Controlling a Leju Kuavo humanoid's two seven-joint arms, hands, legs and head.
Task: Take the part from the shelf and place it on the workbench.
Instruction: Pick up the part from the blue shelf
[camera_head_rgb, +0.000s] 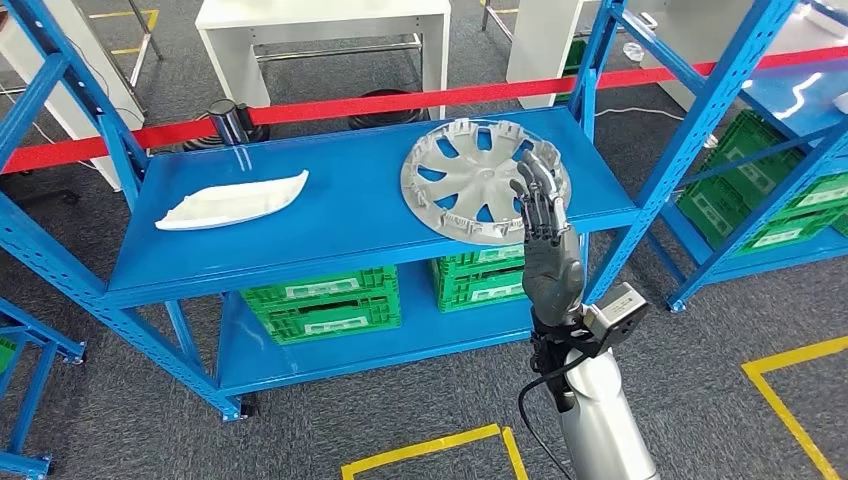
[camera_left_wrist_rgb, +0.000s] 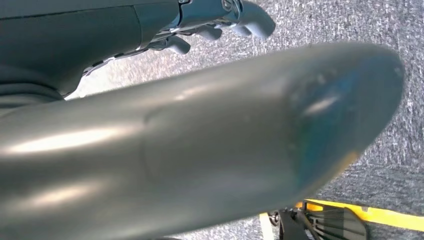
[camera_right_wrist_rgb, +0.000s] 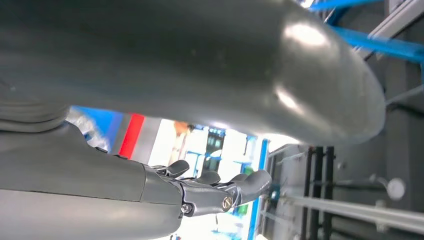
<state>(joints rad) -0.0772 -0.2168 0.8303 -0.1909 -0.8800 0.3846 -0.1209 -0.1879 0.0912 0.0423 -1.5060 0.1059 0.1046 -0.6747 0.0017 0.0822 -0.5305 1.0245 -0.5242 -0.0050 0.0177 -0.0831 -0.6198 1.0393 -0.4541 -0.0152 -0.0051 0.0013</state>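
A silver wheel cover (camera_head_rgb: 470, 180) lies flat on the right part of the blue shelf top (camera_head_rgb: 350, 215). A white curved panel (camera_head_rgb: 235, 200) lies on the left part of the same shelf. My right hand (camera_head_rgb: 545, 225) is raised over the near right edge of the wheel cover, fingers stretched out and apart, holding nothing. In the right wrist view the thick thumb (camera_right_wrist_rgb: 300, 85) and dark fingers (camera_right_wrist_rgb: 220, 187) are spread with nothing between them. My left hand (camera_left_wrist_rgb: 200, 150) hangs over grey carpet, thumb and fingers (camera_left_wrist_rgb: 220, 25) apart and empty.
Green crates (camera_head_rgb: 325, 300) stand on the lower shelf. A second blue rack (camera_head_rgb: 770, 150) with green crates stands to the right. A red barrier tape (camera_head_rgb: 400, 100) runs behind the shelf, with white tables (camera_head_rgb: 320, 30) beyond. Yellow floor lines (camera_head_rgb: 800, 360) mark the grey carpet.
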